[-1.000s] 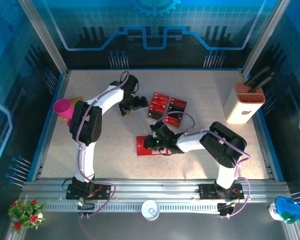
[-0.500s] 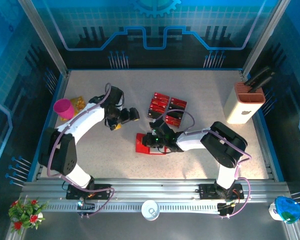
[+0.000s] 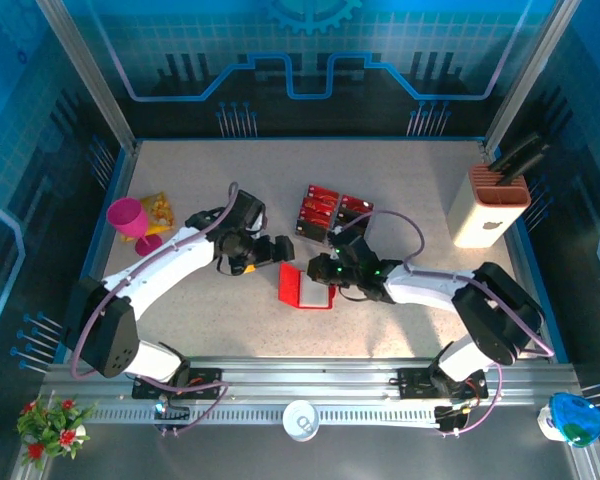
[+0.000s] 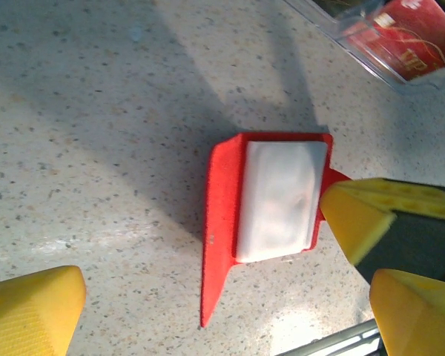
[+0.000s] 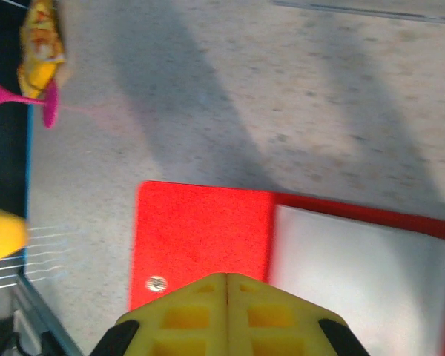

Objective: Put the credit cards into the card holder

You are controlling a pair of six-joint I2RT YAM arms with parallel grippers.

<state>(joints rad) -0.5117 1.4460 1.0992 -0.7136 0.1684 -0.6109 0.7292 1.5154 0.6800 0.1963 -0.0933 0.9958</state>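
Bare table (image 3: 220, 320) left of card holder (image 3: 298, 288)

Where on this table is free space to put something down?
Free: the far strip between the cup and the tray; the patch between the tray and the knife block; the near strip before the holder. Crowded: the middle, where the left tool and the right tool meet at the holder.

The top camera is looking down from above and behind the arms (image 3: 170, 270), covering the whole tabletop (image 3: 210, 170). Each wrist camera is pointing steeply down past its own fingers (image 4: 33, 308) (image 5: 226, 315), close in; all three are sharing the card holder (image 3: 302, 287) (image 4: 278, 196) (image 5: 208, 237) mid-tabletop.
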